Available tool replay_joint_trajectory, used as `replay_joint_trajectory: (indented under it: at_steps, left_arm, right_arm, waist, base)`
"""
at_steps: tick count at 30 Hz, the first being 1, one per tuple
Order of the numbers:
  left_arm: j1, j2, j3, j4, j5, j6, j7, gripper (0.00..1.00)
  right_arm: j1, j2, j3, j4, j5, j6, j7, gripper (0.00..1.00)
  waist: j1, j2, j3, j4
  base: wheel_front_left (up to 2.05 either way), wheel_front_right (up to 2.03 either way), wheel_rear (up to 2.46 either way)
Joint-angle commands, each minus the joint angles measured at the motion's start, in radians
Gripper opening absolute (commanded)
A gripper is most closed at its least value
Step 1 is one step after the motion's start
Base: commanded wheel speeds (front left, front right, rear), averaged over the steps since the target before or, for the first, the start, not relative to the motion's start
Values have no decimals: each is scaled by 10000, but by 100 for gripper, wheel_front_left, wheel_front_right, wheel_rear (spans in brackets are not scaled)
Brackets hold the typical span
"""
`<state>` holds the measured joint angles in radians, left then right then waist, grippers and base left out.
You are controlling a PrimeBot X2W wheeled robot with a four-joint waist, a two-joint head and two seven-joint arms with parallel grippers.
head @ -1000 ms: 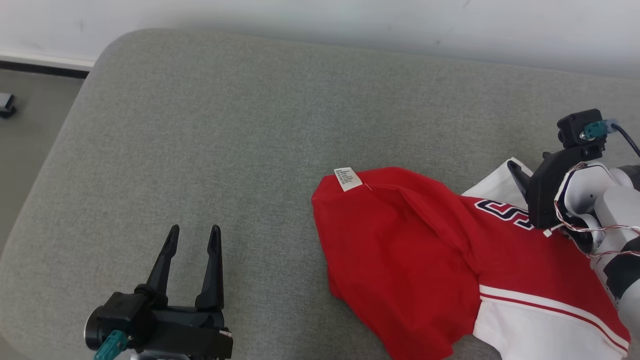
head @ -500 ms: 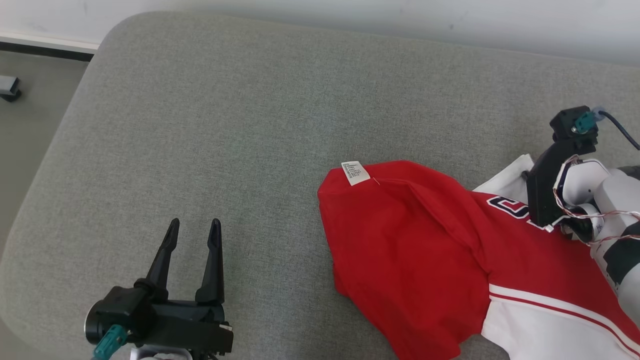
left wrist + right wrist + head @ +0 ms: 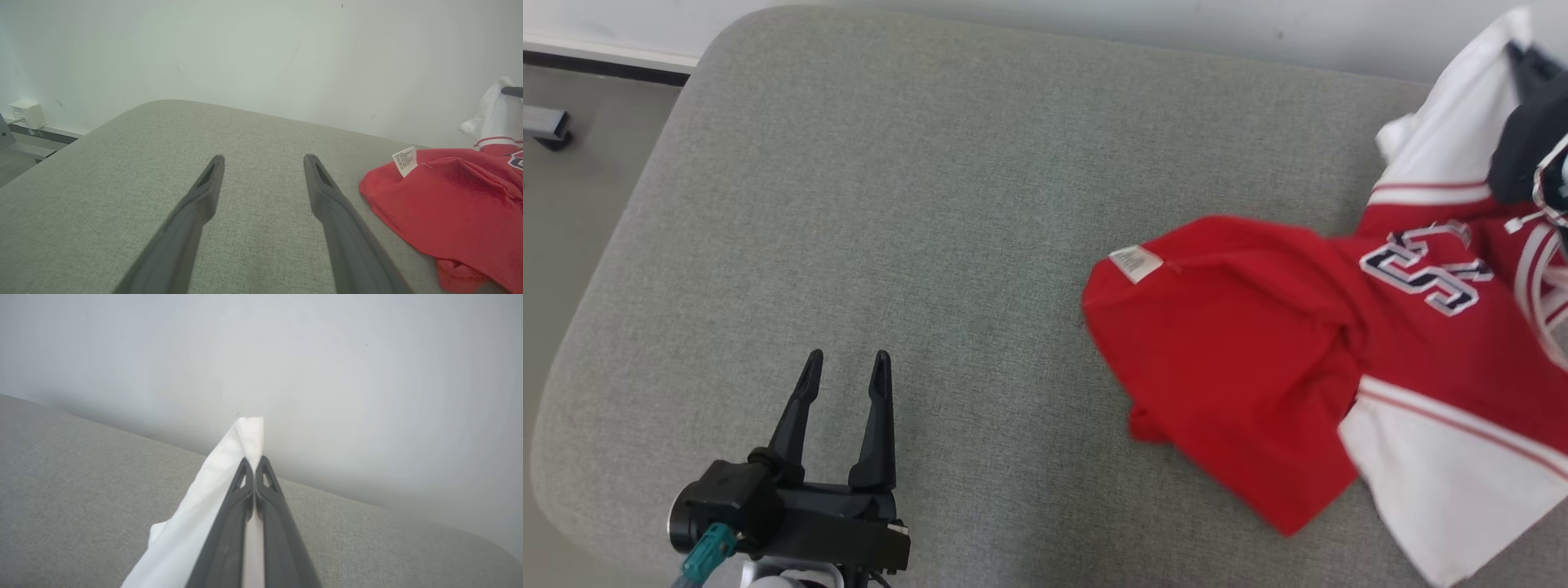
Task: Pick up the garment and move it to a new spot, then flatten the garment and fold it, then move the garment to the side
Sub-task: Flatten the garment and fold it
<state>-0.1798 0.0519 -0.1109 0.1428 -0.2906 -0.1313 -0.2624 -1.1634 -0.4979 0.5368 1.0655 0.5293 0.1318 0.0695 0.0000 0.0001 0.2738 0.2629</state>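
The garment [image 3: 1258,367] is a red and white jersey with dark numerals, crumpled on the right side of the grey cushion [image 3: 931,204]. Its white sleeve [image 3: 1454,131] is lifted off the cushion at the upper right, and my right gripper [image 3: 1521,55] is shut on it. The right wrist view has the two fingers pressed together on the white cloth [image 3: 229,457]. My left gripper [image 3: 845,369] stands open at the lower left, well apart from the garment, with nothing between its fingers [image 3: 261,163]. A white care label [image 3: 1135,263] sticks out at the garment's left edge [image 3: 404,160].
The cushion's rounded left edge drops to the floor, where a small grey block [image 3: 546,124] lies. A pale wall [image 3: 1094,24] runs along the back. A white wall socket [image 3: 25,114] sits at the far left of the left wrist view.
My right gripper has risen up and back with the white sleeve in it, pulling the garment's right side off the cushion. The head camera has shifted slightly. The left gripper has stayed put.
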Motion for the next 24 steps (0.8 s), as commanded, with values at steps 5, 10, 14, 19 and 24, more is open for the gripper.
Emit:
replay_joint_trajectory:
  at_steps: [5,10,14,19,24]
  left_arm:
    - [-137,-17,-113,29,-84,12,-34,100]
    - [-119,-19,-172,76,-134,12,-34,100]
    - [53,-15,-129,144,-6,12,-34,100]
    - [273,31,43,120,153,12,-34,100]
    - [619,130,373,16,278,10,-34,100]
  right_arm:
    - [-665,76,-499,1052,-790,-27,-1392,0]
    - [-610,450,-656,1869,-1120,-27,-1377,100]
    - [-439,732,-654,1978,-1457,-27,-2309,100]
    - [-109,811,-730,1207,-1324,-27,-3229,100]
    - [907,663,-1167,-922,-1255,-27,-3351,100]
  waist:
    - [0,-1,101,218]
    - [0,-1,89,271]
    - [0,-1,-250,50]
    - [0,-1,-749,-341]
    - [0,-1,-1159,-922]
  base:
    - [0,0,0]
    - [0,0,0]
    - [0,0,0]
    - [0,0,0]
    - [0,0,0]
